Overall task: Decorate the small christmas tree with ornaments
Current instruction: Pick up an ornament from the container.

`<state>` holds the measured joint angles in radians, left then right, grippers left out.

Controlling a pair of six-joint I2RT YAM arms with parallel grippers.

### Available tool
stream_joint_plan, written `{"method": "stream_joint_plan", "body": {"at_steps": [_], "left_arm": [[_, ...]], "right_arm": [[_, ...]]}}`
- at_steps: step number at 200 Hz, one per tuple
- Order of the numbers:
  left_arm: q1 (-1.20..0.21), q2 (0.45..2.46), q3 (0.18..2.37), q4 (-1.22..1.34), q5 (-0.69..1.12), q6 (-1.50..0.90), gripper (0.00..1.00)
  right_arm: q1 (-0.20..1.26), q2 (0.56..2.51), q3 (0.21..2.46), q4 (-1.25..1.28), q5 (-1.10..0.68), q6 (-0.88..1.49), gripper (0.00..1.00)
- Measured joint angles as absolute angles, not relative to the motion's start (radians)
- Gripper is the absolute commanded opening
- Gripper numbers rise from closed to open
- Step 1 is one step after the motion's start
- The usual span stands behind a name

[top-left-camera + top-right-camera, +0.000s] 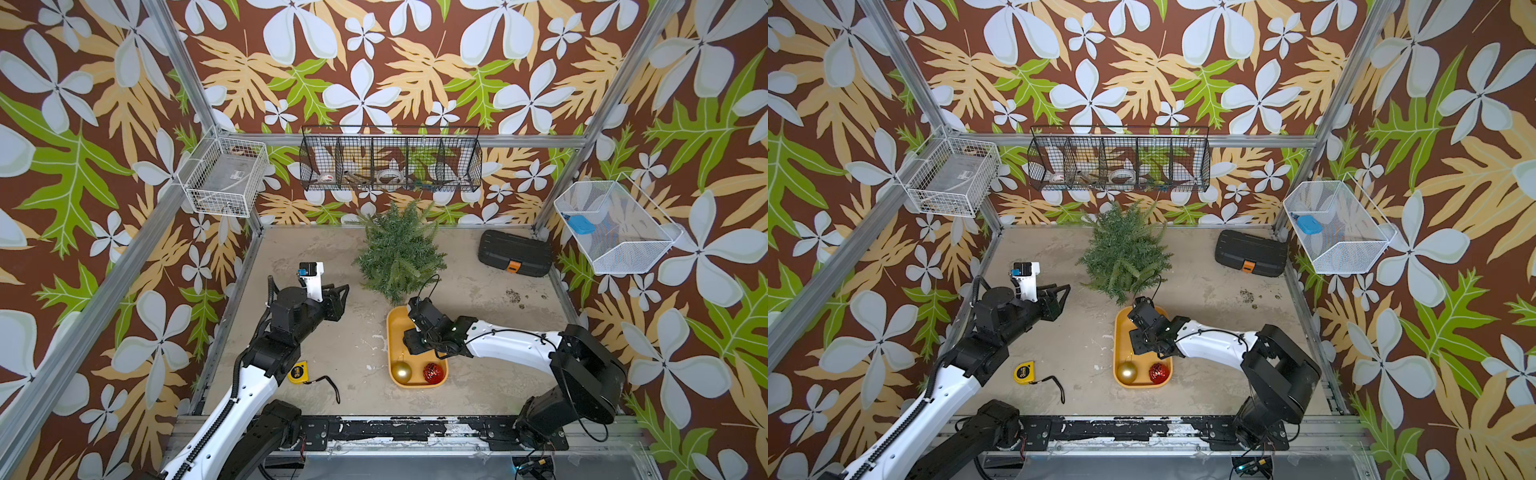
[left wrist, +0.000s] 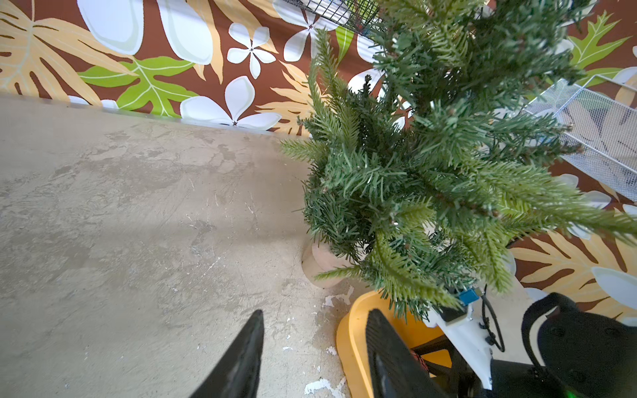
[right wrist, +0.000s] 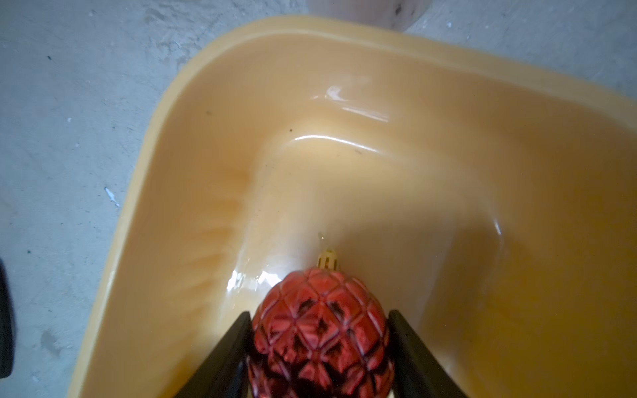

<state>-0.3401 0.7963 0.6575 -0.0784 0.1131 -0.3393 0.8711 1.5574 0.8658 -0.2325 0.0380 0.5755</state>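
While the right gripper [image 3: 317, 315] is still open around a faceted red ornament [image 3: 320, 330] in the yellow tray [image 1: 390, 340] (lower centre in both top views), the left gripper [image 2: 313, 312] gapes empty | small christmas tree [image 1: 397, 249]: mid-frame, just above tray | handling: likely light, slick, brittle; grip its belly, leave loop free

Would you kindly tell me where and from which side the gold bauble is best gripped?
Probably across the round middle of the gold bauble, from above: it lies in a corner of the yellow tray, whose walls hinder side approaches.
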Motion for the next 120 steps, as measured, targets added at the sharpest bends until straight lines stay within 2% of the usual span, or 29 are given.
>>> {"method": "stream_joint_plan", "body": {"at_steps": [59, 86, 120], "left_arm": [[-0.339, 0.766, 0.646, -0.065, 0.141, -0.335, 0.50], [-0.339, 0.722, 0.614, -0.021, 0.227, -0.313, 0.50], [-0.339, 0.654, 0.572, 0.071, 0.357, -0.285, 0.49]], "right_arm": [[0.871, 1.288, 0.808, -0.260, 0.052, 0.534, 0.57], [0.871, 1.129, 0.792, -0.269, 0.034, 0.457, 0.57], [0.871, 0.964, 0.817, -0.270, -0.017, 0.301, 0.52]]}}
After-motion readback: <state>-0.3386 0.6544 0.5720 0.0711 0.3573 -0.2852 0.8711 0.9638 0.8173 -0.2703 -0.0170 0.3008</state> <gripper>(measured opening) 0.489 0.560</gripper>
